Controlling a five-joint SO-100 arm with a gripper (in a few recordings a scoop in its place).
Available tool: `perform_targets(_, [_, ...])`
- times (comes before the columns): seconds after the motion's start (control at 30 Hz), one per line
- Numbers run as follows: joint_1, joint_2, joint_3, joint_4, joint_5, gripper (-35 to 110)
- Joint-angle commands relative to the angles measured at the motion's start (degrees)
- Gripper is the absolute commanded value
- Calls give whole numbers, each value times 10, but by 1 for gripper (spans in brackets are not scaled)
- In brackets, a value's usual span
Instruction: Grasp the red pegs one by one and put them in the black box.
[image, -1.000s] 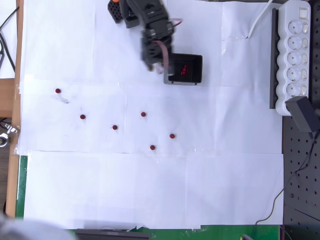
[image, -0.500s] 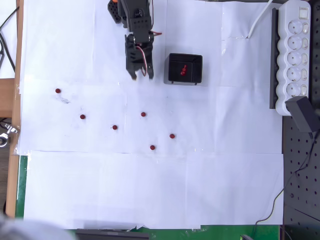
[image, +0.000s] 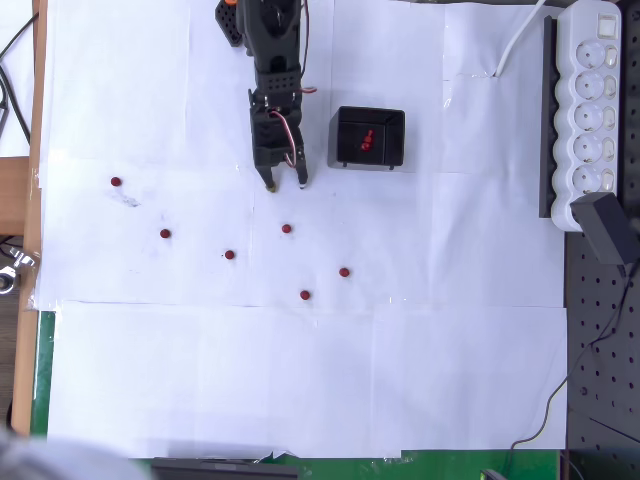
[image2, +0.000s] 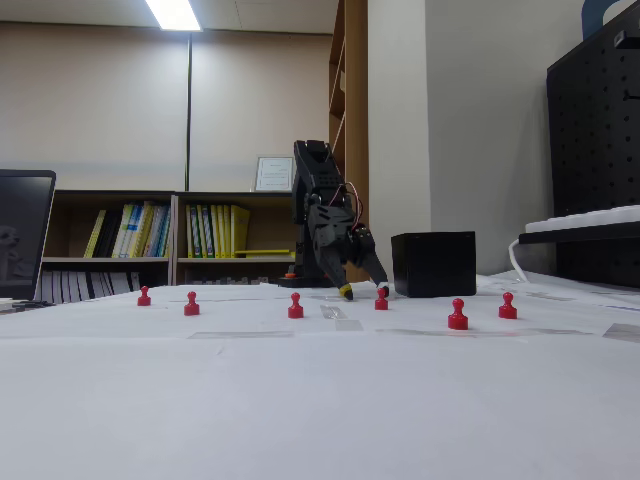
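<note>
Several red pegs stand loose on the white paper, among them one (image: 287, 229) just below my gripper, one (image: 229, 255) left of it and one (image: 344, 272) to the lower right. The black box (image: 370, 137) sits right of the arm with a few red pegs (image: 366, 140) inside. My gripper (image: 286, 185) points down at the paper, open and empty, left of the box and a short way above the nearest peg. In the fixed view the gripper (image2: 364, 290) hangs low beside the box (image2: 433, 264), with that peg (image2: 381, 299) close in front.
A white power strip (image: 590, 110) and a black adapter (image: 605, 225) lie along the right edge, beside a black pegboard (image: 600, 350). The paper's left edge meets a wooden strip (image: 36, 150). The arm's base (image: 255, 25) stands at the top.
My gripper has swung left, away from the box's left edge, then moved down the overhead picture toward the nearest loose peg. The pegs have not moved.
</note>
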Motion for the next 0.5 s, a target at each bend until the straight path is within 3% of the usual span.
perform_targets(0.0, [-3,30,25,-47,2,20])
perform_targets(0.47, [5,159,138,-80,8,20])
